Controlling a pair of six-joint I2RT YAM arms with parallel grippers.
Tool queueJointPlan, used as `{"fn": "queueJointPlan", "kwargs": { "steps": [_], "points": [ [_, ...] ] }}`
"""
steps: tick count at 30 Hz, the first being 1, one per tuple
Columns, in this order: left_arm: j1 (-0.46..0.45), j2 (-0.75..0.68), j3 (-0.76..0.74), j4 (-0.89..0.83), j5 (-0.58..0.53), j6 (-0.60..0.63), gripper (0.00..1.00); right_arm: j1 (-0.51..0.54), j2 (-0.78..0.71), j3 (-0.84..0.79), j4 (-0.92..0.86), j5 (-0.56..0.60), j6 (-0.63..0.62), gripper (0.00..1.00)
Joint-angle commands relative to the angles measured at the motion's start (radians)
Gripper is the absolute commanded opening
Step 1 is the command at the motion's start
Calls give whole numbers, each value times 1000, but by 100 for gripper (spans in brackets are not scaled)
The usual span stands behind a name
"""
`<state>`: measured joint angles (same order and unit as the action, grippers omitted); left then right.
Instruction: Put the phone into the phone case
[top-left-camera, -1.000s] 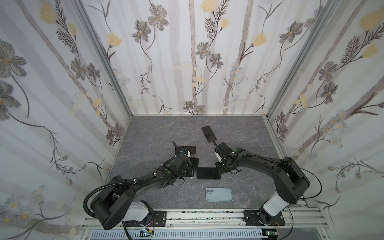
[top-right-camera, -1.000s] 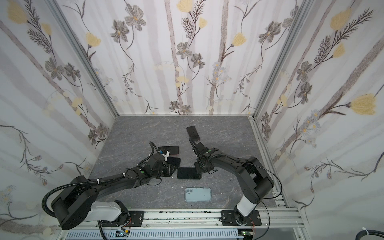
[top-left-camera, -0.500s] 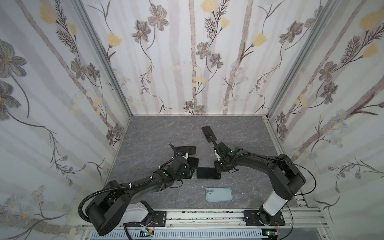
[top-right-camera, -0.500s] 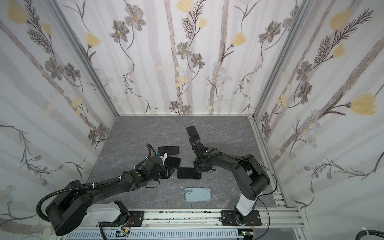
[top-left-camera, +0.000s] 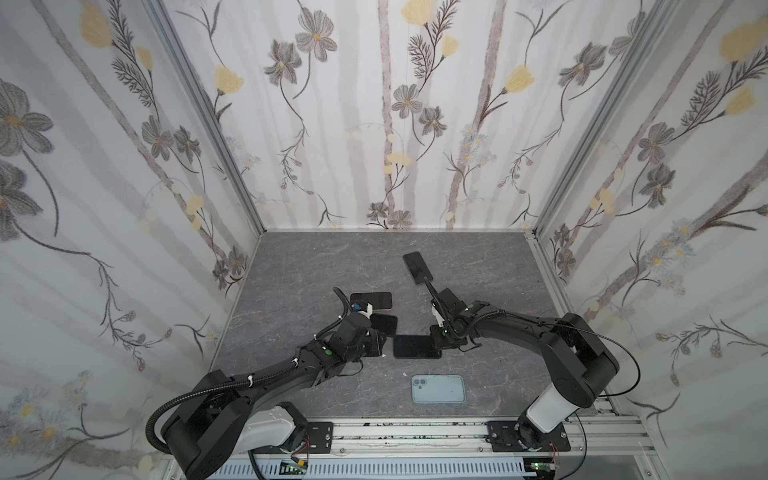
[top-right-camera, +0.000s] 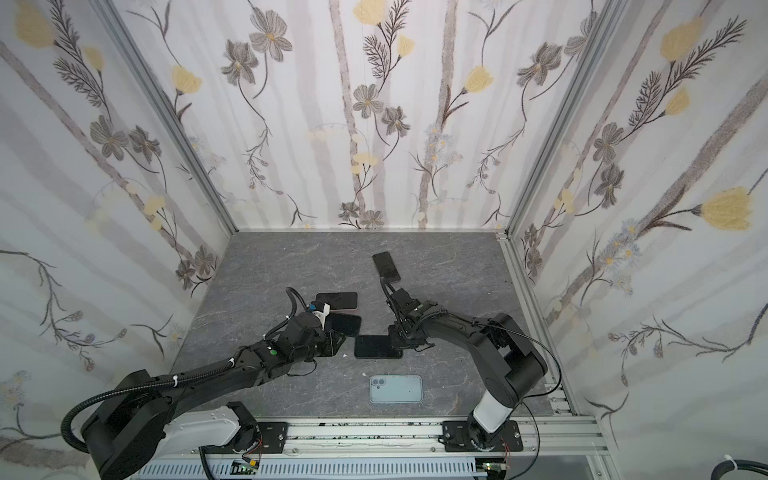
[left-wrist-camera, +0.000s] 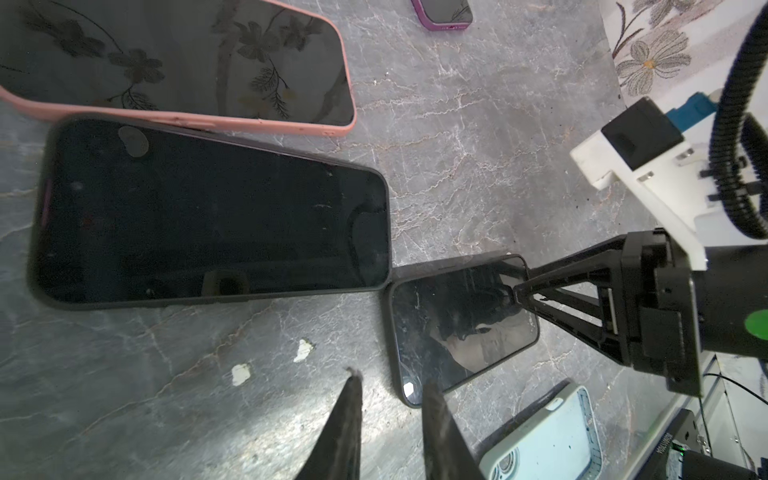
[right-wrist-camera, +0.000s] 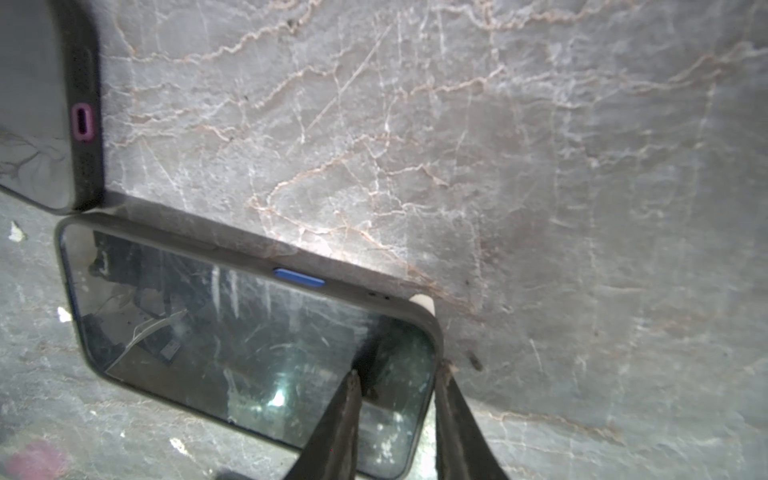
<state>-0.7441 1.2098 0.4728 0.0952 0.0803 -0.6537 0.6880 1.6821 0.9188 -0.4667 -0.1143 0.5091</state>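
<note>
A black-screened phone (top-left-camera: 415, 347) (top-right-camera: 376, 347) lies screen-up mid-table, with a dark grey case rim and blue side button (right-wrist-camera: 299, 277) around it. My right gripper (right-wrist-camera: 399, 370) (top-left-camera: 436, 338) is open and straddles its short end, one fingertip on the glass and the other just off the edge on the table. My left gripper (left-wrist-camera: 390, 378) (top-left-camera: 378, 349) is open a little at the phone's (left-wrist-camera: 461, 328) opposite end and holds nothing. A light blue phone case (top-left-camera: 438, 388) (left-wrist-camera: 552, 440) lies nearer the front, its camera cutout showing.
A dark phone (top-left-camera: 384, 324) (left-wrist-camera: 208, 216) touches the centre phone's corner. A pink-cased phone (top-left-camera: 371, 300) (left-wrist-camera: 174, 62) lies beyond it. A purple-cased phone (top-left-camera: 417, 267) sits toward the back. Small white flecks (left-wrist-camera: 241, 373) dot the grey marble table (top-left-camera: 311, 270). Floral walls close three sides.
The left arm has shifted slightly toward the front, its gripper still beside the centre phone. The right gripper stays at the phone's end. No phone has moved.
</note>
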Motion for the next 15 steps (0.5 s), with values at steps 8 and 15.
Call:
{"fn": "queueJointPlan", "kwargs": {
  "steps": [8,15],
  "points": [
    [23,-21,-80,38,-48,-19,25,96,77,20,90,-201,83,29],
    [37,-88,-118,-17,-77,-27,25,166,98,26,137,-207,168,32]
  ]
}}
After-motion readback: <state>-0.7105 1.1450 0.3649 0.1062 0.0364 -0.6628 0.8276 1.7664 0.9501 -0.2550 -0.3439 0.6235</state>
